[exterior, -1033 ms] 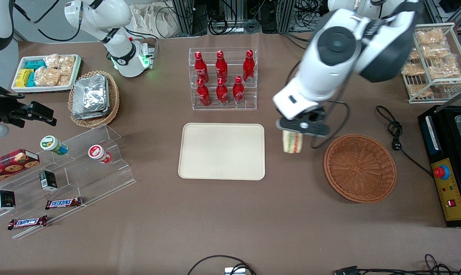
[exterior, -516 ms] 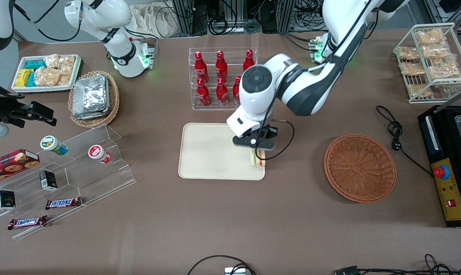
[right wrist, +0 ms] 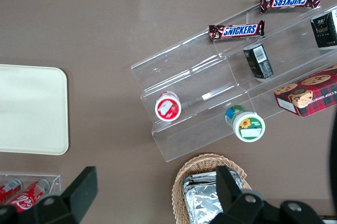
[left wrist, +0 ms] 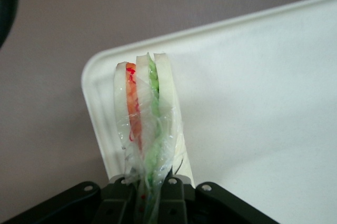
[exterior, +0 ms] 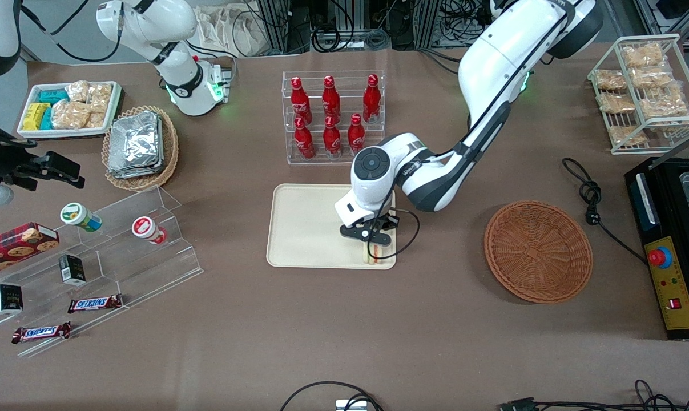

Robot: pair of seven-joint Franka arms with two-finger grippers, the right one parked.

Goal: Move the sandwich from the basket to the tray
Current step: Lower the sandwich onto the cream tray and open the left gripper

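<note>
Sandwich (left wrist: 143,124) first: we see three pale slices of bread standing on edge, with an orange-red layer and a green layer between them, all wrapped in thin clear film. In the front view the sandwich (exterior: 373,254) is just a small pale sliver with a red line, low in the middle of the frame.

We see it over the corner of the tray (exterior: 310,228) that is nearest the front camera and nearest the basket (exterior: 538,251). The wrist view shows the tray's (left wrist: 274,98) rounded corner and low rim right by the sandwich, with brown table past the rim. We cannot tell if the sandwich rests on the tray or hangs just above it. The rest of the tray is bare cream, so most of its room lies toward the parked arm's end. The basket sits well apart from the tray, at the right of the front view, and nothing lies in it. The rack of red bottles (exterior: 333,117) stands near the tray's upper edge in the frame, farther from the front camera.

Now the claw. Our gripper (exterior: 370,244) points down over that same tray corner, under the bent white arm. In the wrist view the gripper (left wrist: 152,195) has its two black fingers (left wrist: 171,203) pulled in close, pinching the lower end of the sandwich. Only the width of the sandwich keeps them apart. The sandwich sticks straight out from between them.
</note>
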